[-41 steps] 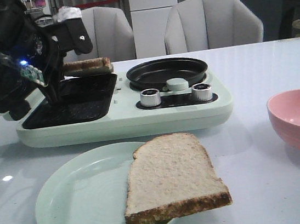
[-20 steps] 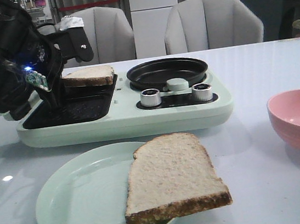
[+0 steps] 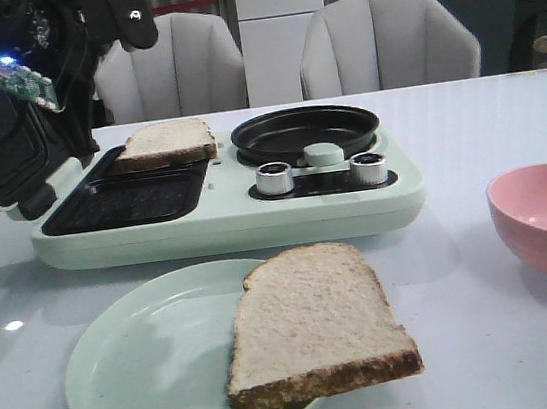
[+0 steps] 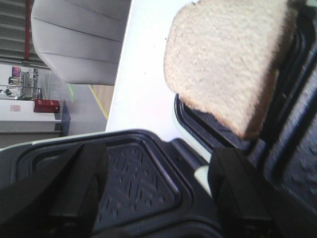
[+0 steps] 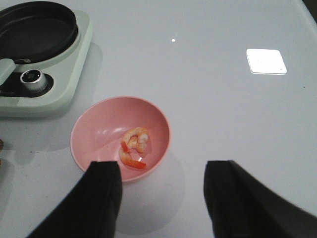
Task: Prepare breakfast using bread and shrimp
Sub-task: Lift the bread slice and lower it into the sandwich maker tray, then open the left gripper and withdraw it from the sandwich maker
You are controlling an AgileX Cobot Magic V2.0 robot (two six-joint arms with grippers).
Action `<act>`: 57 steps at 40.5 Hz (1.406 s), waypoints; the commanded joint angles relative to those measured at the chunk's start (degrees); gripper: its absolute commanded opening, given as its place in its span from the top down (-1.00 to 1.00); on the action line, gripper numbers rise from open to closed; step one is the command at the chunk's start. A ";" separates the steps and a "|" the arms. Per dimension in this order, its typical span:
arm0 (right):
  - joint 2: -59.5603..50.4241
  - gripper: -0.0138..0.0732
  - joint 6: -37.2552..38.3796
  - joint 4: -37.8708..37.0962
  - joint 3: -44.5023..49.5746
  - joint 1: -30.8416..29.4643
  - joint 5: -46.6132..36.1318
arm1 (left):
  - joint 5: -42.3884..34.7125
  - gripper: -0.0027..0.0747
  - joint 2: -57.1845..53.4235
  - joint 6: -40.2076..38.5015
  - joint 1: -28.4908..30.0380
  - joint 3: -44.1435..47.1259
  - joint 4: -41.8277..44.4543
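Shrimp (image 5: pixel 134 145), two or three curled orange-pink pieces, lie in the pink bowl (image 5: pixel 94 130), which the front view cuts off at its edge. Two bread slices are seen: one (image 3: pixel 164 142) on the rear of the griddle (image 3: pixel 131 198), one (image 3: pixel 313 325) overhanging the pale green plate (image 3: pixel 144 368). The left gripper (image 4: pixel 153 193) and the right gripper (image 5: pixel 161 198) both stand wide open and empty, the left arm largely out of frame.

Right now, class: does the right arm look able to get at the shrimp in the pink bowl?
Probably yes. The right gripper hangs above the table with its jaws open, beside the pink bowl. The shrimp lie uncovered in the open bowl, with nothing between them and the jaws.
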 commanded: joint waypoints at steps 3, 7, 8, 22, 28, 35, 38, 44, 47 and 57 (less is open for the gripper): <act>0.63 -0.42 -0.19 -0.40 -1.61 -0.22 -5.00 | 6.11 -0.23 -8.18 0.25 -3.13 2.64 -6.62; 0.63 -0.42 -0.19 -0.40 -1.61 -0.22 -5.00 | 6.18 -0.13 -13.23 1.29 -5.62 5.01 -17.27; 0.63 -0.42 -0.19 -0.40 -1.61 -0.22 -5.00 | 6.30 -0.11 -14.87 2.32 -6.54 5.24 -20.60; 0.63 -0.42 -0.19 -0.40 -1.61 -0.22 -5.00 | 27.33 0.00 -31.81 22.13 -15.16 5.74 -71.98; 0.63 -0.42 -0.19 -0.40 -1.61 -0.22 -5.00 | 26.62 0.00 -39.80 22.13 -16.07 9.48 -82.04; 0.63 -0.42 -0.19 -0.40 -1.61 -0.22 -5.00 | 23.57 0.00 -49.86 22.13 -16.41 16.04 -86.40; 0.63 -0.42 -0.19 -0.40 -1.61 -0.22 -5.00 | 23.48 0.00 -53.92 22.13 -16.41 18.47 -87.68; 0.63 -0.42 -0.19 -0.40 -1.61 -0.22 -5.00 | 23.48 0.00 -61.01 22.13 -16.41 22.26 -89.50; 0.63 -0.42 -0.19 -0.40 -1.61 -0.22 -5.00 | 23.48 0.00 -64.05 22.13 -16.41 23.53 -90.00; 0.63 -0.42 -0.07 2.03 -1.61 -0.22 -5.06 | 23.48 0.00 -72.21 22.13 -16.41 26.34 -90.14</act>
